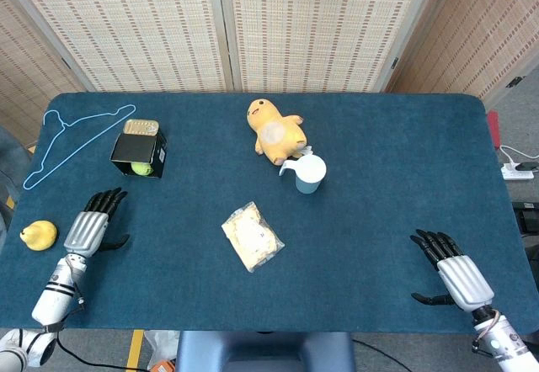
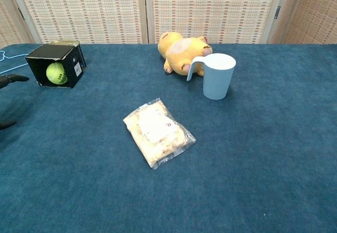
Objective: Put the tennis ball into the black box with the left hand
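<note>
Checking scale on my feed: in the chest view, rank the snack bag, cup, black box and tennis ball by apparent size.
1. snack bag, though it lies nearest the camera
2. black box
3. cup
4. tennis ball, inside the box

The tennis ball [image 2: 56, 73] was yellow-green with dark print on its felt, and it sat inside the black box [image 2: 72, 68], resting on the box's lower inner wall and showing fully through the open mouth. The black box lay tipped on its side near the table's far left, its opening turned toward the front edge, a small white label on its right outer face.
</note>
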